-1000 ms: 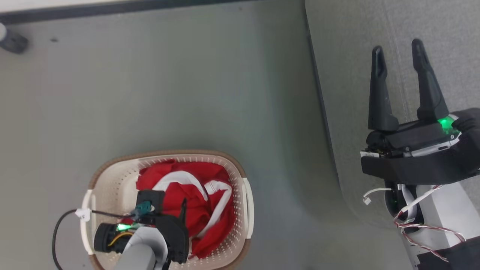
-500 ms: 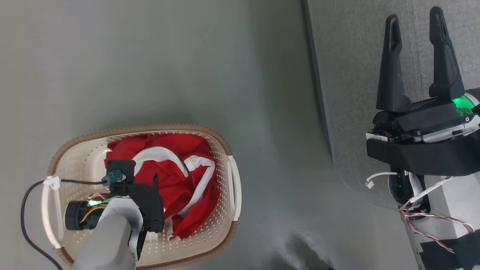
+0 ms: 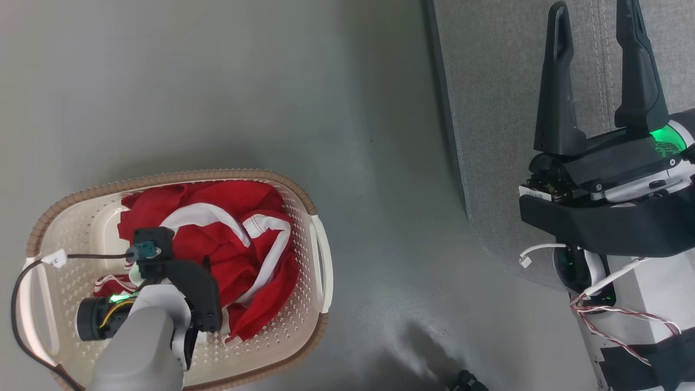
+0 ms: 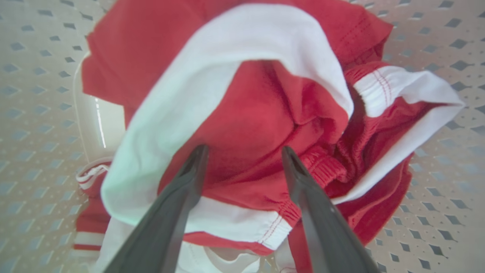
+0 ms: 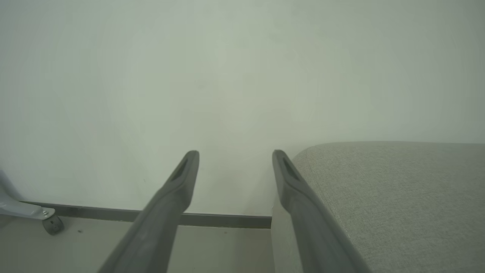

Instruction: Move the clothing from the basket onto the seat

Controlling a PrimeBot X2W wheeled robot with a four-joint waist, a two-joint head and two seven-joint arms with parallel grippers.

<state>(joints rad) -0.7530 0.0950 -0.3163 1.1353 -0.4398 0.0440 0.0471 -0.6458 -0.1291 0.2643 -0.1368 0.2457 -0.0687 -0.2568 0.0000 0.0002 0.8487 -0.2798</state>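
Left tool (image 4: pixel 244 148), fingers spread, points down into the cream laundry basket (image 3: pixel 179 176) on the floor, its tips close over the red-and-white clothing (image 3: pixel 228 239) heaped inside. Well apart, the grey seat (image 3: pixel 488 108); right tool (image 3: pixel 592 13) spread above its edge.

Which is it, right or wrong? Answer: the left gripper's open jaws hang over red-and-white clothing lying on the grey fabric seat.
Wrong: the left wrist view shows the red-and-white clothing lying in the cream perforated plastic basket. The left gripper does hang over it, jaws open.
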